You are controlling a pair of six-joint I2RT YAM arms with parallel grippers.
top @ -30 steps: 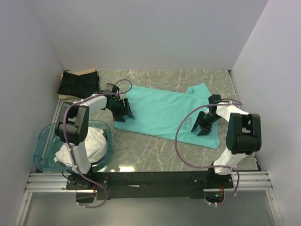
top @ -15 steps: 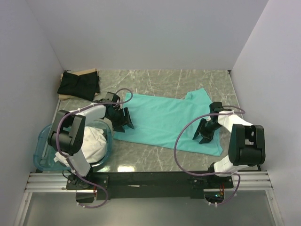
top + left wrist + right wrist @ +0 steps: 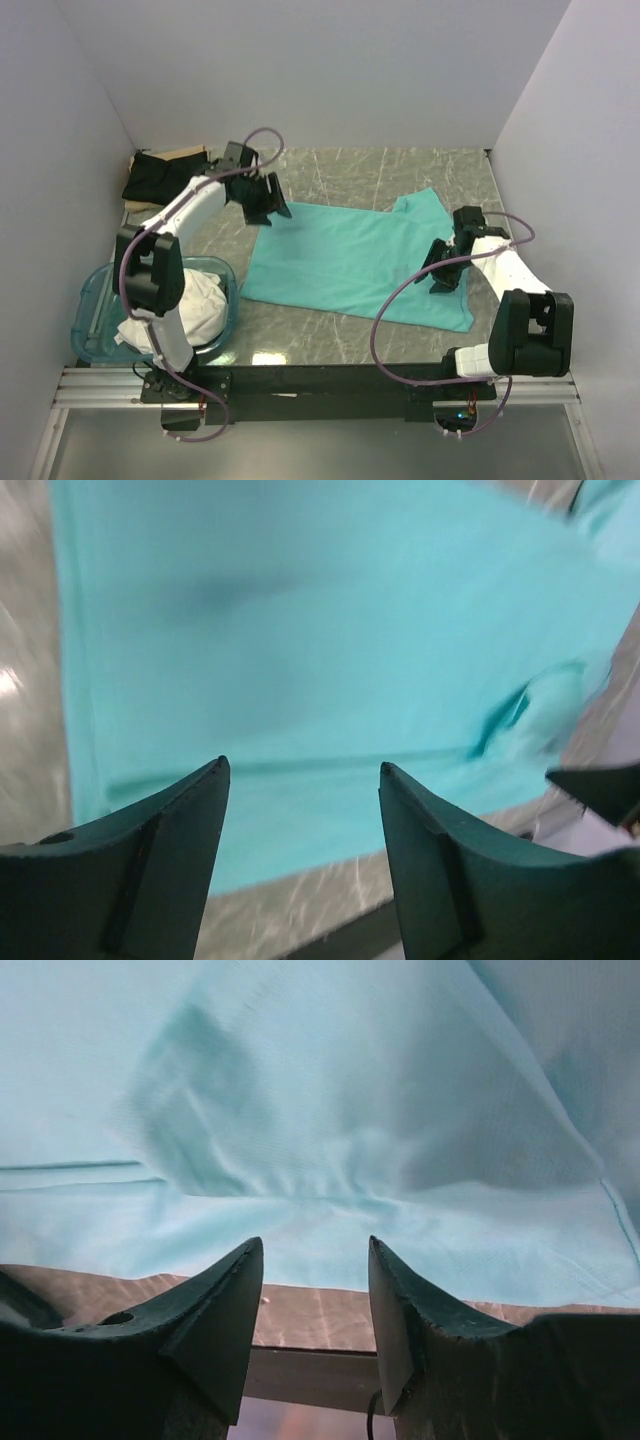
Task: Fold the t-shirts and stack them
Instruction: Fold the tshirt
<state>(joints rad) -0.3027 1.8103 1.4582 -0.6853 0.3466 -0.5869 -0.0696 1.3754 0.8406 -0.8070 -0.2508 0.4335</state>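
Over the grey marble-patterned tabletop [image 3: 330, 165], the mint-teal short-sleeved cloth t-shirt [image 3: 350, 260] lies spread nearly flat at centre, sitting a little nearer the arm bases than a second ago, its hem side towards the left arm and its sleeves towards the right. To the near left, the translucent blue plastic tub [image 3: 90, 300] holds the crumpled white t-shirts [image 3: 195, 300]. The folded black t-shirt [image 3: 160, 178] rests in the far-left corner on the tan cardboard sheet [image 3: 185, 151]. From my remote station, the real change is in the arms: the left gripper [image 3: 270, 208] has lifted off the shirt's left edge and swung to its far-left corner, where the wrist camera shows its fingers [image 3: 205, 820] parted with only teal cloth below. The right gripper [image 3: 443, 275] has slid slightly outward over the sleeve side, only partly open and carrying nothing (its wrist view shows a soft ripple of cloth underneath). I read this as the spreading step finished, with both arms lining up for the first fold. The stack has only the black shirt so far.
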